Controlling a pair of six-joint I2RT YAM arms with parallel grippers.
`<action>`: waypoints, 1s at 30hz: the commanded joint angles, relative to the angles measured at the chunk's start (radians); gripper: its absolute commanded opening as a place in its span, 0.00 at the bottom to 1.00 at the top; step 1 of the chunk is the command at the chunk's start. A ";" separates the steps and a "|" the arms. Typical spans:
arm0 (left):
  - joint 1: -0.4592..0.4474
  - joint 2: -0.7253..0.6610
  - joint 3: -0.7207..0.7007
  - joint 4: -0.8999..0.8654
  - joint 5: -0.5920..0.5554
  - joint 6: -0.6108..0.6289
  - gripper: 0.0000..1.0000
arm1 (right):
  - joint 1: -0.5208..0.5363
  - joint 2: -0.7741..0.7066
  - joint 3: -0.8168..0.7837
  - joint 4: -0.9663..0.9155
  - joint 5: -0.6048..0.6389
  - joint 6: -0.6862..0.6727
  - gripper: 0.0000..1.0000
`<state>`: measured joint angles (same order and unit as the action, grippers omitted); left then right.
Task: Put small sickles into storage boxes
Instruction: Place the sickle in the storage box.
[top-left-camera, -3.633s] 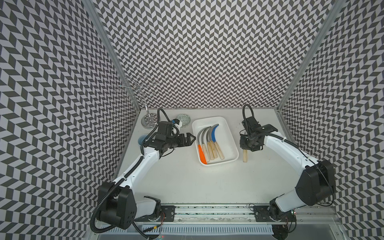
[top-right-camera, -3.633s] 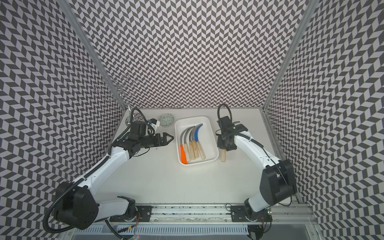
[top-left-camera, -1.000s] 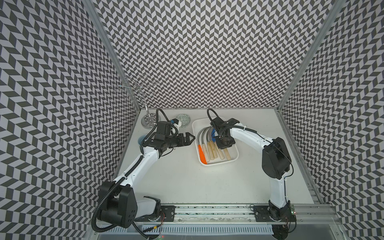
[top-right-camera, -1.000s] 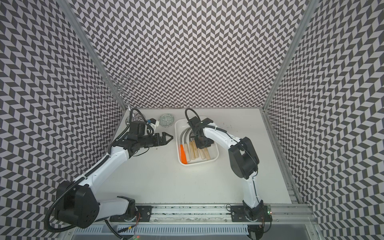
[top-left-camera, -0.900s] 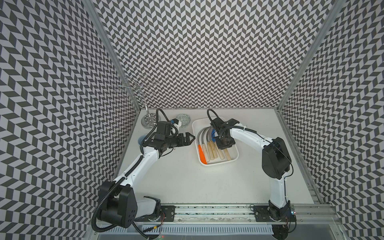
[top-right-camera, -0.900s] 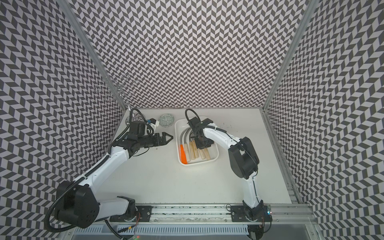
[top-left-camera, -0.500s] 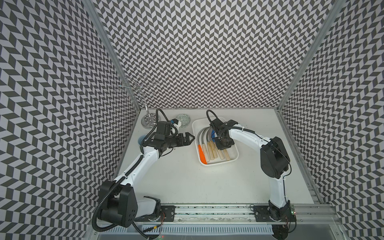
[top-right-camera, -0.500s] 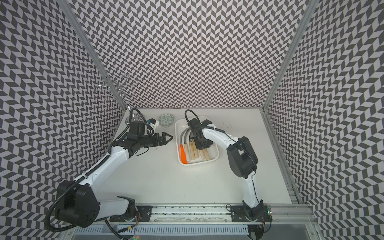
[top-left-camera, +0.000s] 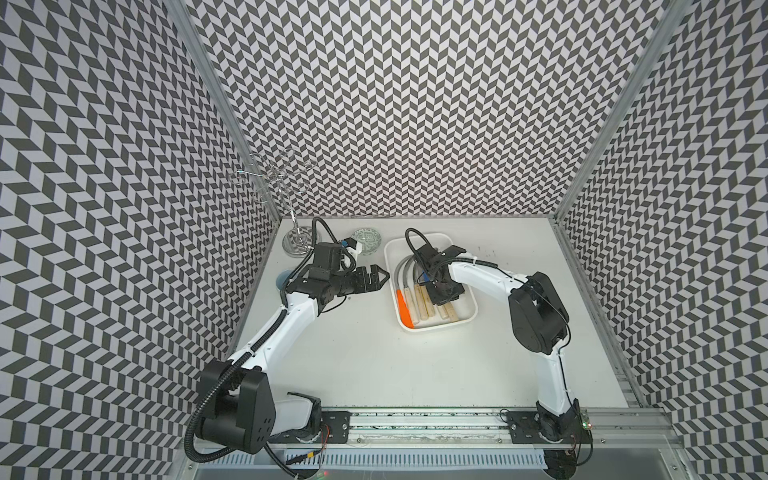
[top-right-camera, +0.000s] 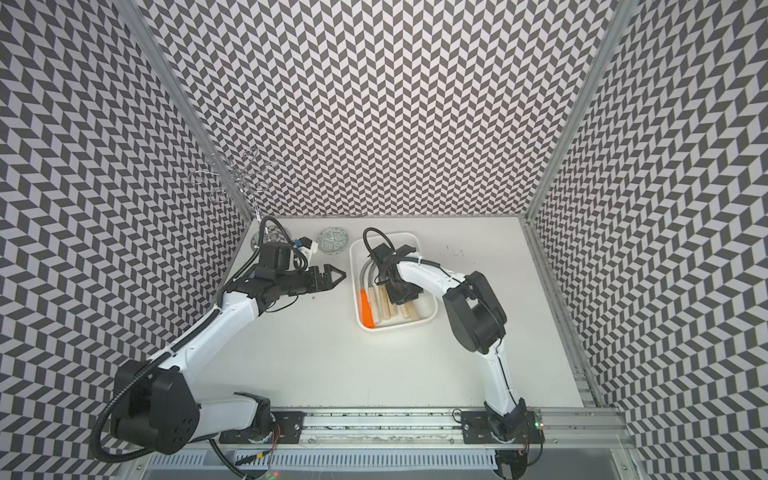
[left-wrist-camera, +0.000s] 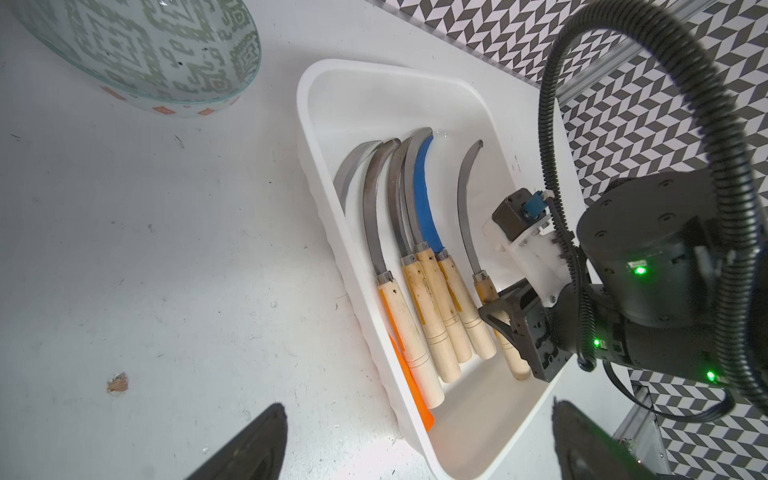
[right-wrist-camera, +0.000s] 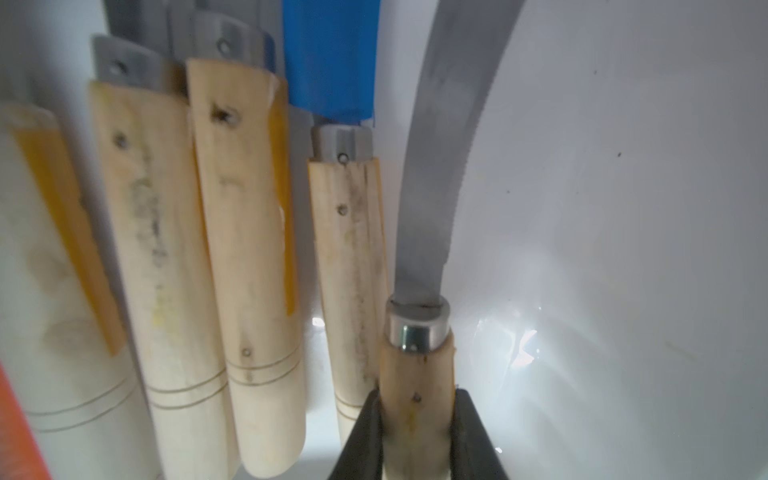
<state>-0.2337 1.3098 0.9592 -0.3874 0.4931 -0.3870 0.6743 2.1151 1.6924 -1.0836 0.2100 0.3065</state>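
Note:
The storage box, a white tray (top-left-camera: 432, 330) (top-right-camera: 395, 326) (left-wrist-camera: 334, 232), holds several small sickles side by side. One has an orange handle (top-left-camera: 404, 309) and one a blue blade (left-wrist-camera: 424, 195) (right-wrist-camera: 330, 54). My right gripper (top-left-camera: 442, 291) (top-right-camera: 401, 295) (left-wrist-camera: 511, 328) (right-wrist-camera: 417, 399) is low inside the tray. It is shut on the pale wooden handle of a grey-bladed sickle (right-wrist-camera: 415, 374) (left-wrist-camera: 465, 208), which lies on the far side of the row, next to the blue one. My left gripper (top-left-camera: 380, 276) (top-right-camera: 336, 276) (left-wrist-camera: 417, 407) hangs open and empty just left of the tray.
A round patterned bowl (top-left-camera: 367, 240) (left-wrist-camera: 158, 50) stands behind the left gripper, beside the tray's back corner. A wire stand (top-left-camera: 297, 245) is in the back left corner. A light-blue mug (top-left-camera: 284, 278) is partly hidden behind the left arm. Patterned walls enclose the table on three sides.
The right gripper has carried its sickle from the table right of the tray into the tray. Over the last second it has barely shifted. The left arm has stayed still.

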 joint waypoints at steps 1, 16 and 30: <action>0.009 0.004 -0.012 0.027 0.013 0.001 0.99 | 0.009 0.014 -0.008 0.007 0.038 -0.018 0.10; 0.015 0.012 -0.013 0.028 0.018 -0.001 0.99 | 0.008 0.026 -0.026 0.021 0.022 -0.071 0.12; 0.014 0.016 -0.014 0.029 0.022 -0.001 1.00 | 0.002 0.039 -0.025 0.025 0.000 -0.087 0.16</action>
<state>-0.2264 1.3209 0.9565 -0.3817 0.5018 -0.3870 0.6758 2.1418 1.6752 -1.0615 0.2192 0.2276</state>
